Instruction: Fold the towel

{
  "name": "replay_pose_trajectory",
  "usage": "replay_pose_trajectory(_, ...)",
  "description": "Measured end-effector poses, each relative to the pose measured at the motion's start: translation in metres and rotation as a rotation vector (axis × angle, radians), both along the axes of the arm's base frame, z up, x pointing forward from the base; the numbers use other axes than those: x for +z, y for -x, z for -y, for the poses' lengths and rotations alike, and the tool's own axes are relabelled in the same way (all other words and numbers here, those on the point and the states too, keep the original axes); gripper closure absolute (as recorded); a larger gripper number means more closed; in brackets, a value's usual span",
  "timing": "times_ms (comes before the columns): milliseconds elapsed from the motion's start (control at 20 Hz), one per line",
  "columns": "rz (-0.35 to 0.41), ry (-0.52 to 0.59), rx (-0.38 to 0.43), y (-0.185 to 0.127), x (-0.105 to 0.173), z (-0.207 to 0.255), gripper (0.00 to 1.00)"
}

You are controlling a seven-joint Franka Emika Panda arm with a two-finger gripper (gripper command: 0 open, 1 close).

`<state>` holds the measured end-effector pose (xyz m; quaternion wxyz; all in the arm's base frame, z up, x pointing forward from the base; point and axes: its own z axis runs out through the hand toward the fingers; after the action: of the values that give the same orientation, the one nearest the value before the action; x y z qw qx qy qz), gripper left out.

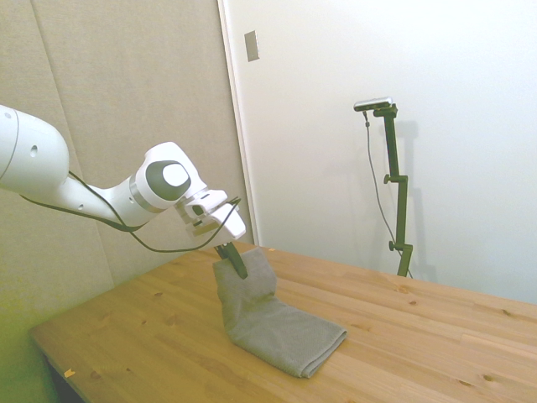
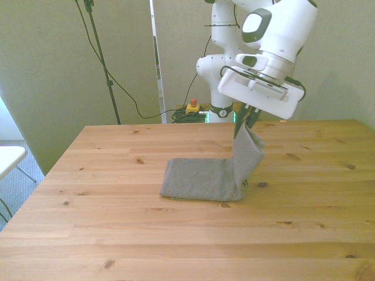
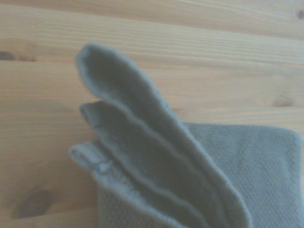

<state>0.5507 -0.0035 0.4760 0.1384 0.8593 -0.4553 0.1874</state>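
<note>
Layered edges of the grey towel point(image 3: 156, 161) above the wooden table point(image 3: 199, 57).

Colours I'm seeing from here:
plain grey-brown towel point(image 2: 205, 178), warm knotty wooden table point(image 2: 117, 234), white arm point(image 1: 50, 180).

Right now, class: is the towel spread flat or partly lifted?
Partly lifted. The gripper holds one end of the towel up; the rest lies flat on the table.
</note>
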Motion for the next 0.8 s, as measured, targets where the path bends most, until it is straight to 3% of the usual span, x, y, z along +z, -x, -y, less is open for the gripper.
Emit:
replay_pose_trajectory(250,0.003,-0.027,-0.060,0.006,0.001,0.073,1.00)
replay_pose_trajectory(300,0.001,-0.029,-0.068,0.008,-0.003,0.083,0.00)
replay_pose_trajectory(550,-0.025,-0.056,-0.105,0.008,-0.035,0.126,0.00)
replay_pose_trajectory(800,-0.041,-0.066,-0.135,0.008,-0.044,0.164,0.00)
